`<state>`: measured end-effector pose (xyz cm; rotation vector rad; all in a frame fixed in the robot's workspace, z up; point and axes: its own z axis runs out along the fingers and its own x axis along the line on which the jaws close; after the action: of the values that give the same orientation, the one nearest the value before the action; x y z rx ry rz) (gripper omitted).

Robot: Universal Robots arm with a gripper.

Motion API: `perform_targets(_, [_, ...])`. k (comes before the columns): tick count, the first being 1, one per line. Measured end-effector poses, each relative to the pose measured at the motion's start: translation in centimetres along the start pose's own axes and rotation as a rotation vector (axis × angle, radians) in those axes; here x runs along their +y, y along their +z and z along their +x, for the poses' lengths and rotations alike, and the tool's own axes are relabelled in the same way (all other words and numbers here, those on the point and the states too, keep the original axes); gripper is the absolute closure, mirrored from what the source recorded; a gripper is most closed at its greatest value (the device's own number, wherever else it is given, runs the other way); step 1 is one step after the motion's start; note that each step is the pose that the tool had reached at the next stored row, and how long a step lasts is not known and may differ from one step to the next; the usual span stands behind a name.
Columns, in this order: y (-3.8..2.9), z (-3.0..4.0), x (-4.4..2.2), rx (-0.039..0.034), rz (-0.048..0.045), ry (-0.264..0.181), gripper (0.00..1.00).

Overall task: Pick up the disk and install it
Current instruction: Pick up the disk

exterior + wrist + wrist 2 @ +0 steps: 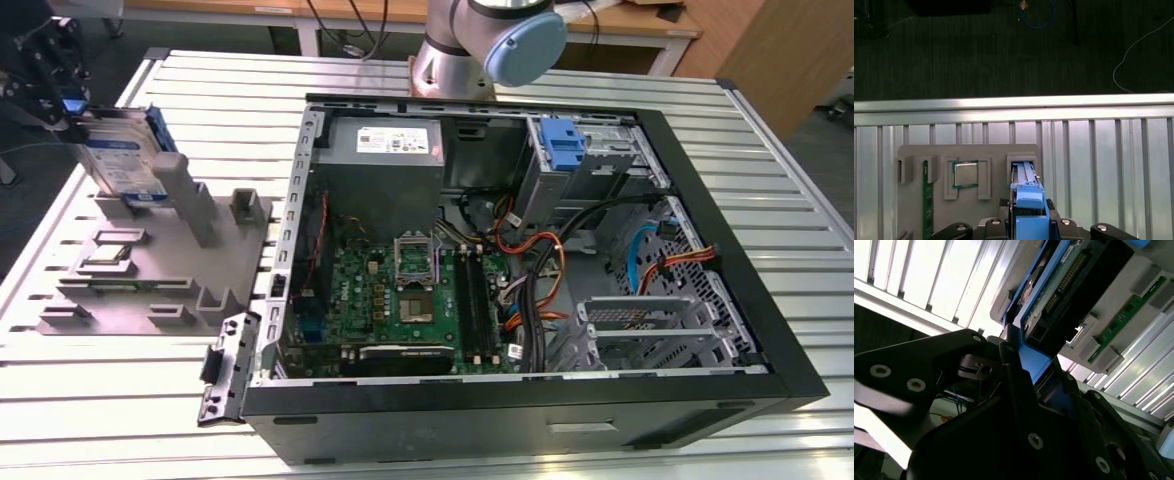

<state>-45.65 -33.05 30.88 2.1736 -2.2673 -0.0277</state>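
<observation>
The disk (118, 160) stands on edge at the exterior view's left, silver-grey with a white-and-blue label and blue side rails. Its lower end sits between the upright posts of a grey holder block (147, 270); whether it rests in the slot or hangs just above it, I cannot tell. My gripper (80, 112) is at the disk's top edge, shut on it. In the first wrist view the blue rail of the disk (1029, 210) runs between my fingers, above the holder's slot (1023, 170). The second wrist view shows the disk's dark circuit side (1054, 295).
An open computer case (534, 270) lies at the centre and the exterior view's right, with motherboard, cables, a blue latch piece (567, 150) at the back bay and a metal drive cage (641, 330). The holder block (989, 155) also carries a processor (965, 174) and a memory stick (925, 200). The arm's base (467, 40) stands behind the case.
</observation>
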Motion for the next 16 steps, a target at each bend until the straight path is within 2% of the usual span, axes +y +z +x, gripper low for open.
perform_targets(16, [-1.42, -0.02, 0.02, 0.0000, 0.0000, 0.000, 0.64])
